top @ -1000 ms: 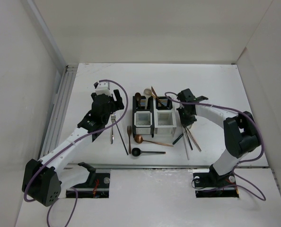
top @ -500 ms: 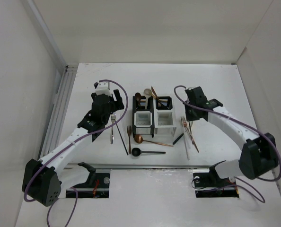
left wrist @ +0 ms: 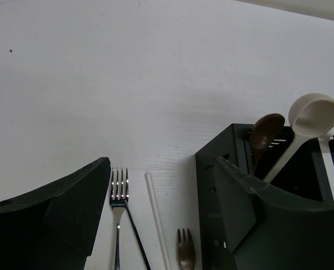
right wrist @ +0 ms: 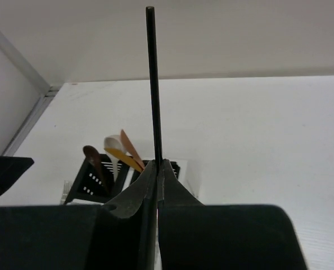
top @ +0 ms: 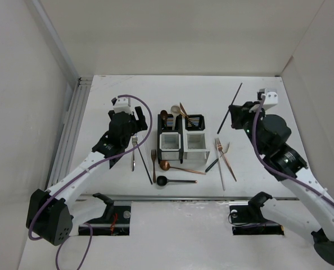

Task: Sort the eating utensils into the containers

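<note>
The containers (top: 181, 147) stand mid-table, two black compartments behind two white ones; the back ones hold spoons (top: 175, 112). My right gripper (top: 237, 117) is shut on a black chopstick (top: 235, 99) and holds it in the air to the right of the block; in the right wrist view the chopstick (right wrist: 152, 84) sticks straight up from the gripper (right wrist: 157, 166). My left gripper (top: 134, 127) is open and empty over the head of a silver fork (top: 133, 149). The left wrist view shows that gripper (left wrist: 161, 163), the fork (left wrist: 118, 191), a pale chopstick (left wrist: 156, 219) and a copper fork (left wrist: 185, 256).
Left of the block also lies a black chopstick (top: 145, 165). In front lie a copper spoon (top: 178, 167) and a black spoon (top: 175, 180). To the right lie a gold fork (top: 224, 152), a silver utensil (top: 220, 169) and a short black utensil (top: 211, 165). White walls enclose the table.
My right arm has risen from the utensils right of the block and swung right and back, lifting the black chopstick off the table. My left arm has not moved.
</note>
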Robot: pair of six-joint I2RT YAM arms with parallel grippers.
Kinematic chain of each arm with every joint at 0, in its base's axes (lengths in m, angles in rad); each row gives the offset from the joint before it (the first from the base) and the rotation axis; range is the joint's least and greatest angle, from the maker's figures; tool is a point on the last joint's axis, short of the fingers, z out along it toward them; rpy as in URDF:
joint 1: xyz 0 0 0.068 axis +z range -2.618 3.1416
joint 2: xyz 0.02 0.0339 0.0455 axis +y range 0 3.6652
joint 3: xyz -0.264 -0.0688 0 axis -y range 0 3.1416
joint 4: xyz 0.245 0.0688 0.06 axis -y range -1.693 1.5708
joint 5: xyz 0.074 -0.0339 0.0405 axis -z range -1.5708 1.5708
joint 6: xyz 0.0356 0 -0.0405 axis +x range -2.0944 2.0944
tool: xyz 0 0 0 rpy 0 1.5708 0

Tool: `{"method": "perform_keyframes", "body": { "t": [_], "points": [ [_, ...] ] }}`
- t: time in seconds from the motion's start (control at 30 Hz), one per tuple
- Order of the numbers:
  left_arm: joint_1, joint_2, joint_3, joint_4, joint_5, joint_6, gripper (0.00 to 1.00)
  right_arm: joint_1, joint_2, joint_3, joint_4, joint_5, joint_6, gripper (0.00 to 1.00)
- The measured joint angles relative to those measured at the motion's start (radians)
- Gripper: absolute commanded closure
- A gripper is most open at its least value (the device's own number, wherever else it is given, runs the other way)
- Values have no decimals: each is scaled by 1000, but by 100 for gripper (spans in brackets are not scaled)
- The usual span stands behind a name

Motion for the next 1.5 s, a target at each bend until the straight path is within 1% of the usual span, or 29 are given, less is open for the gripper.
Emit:
{"method": "perform_keyframes", "body": {
  "t": [0.13,0.23,0.5,0.77,0.9,1.3,1.5],
  "points": [
    [0,0,0,0,0,4,29,55,103,-3,91,3,4,100],
    [0,0,0,0,0,5,29,63,185,-8,126,0,3,100],
    [0,0,0,-1,-2,8,29,79,280,-8,219,-53,18,100],
    [0,0,0,-10,-31,8,28,208,436,11,310,-134,33,100],
    [0,0,0,-16,-35,8,28,247,520,28,354,-185,29,100],
    [5,0,0,-16,-46,8,28,278,648,56,409,-233,-24,100],
    [6,0,-4,-16,-53,8,28,278,694,27,415,-260,-59,99]
  ]
}}
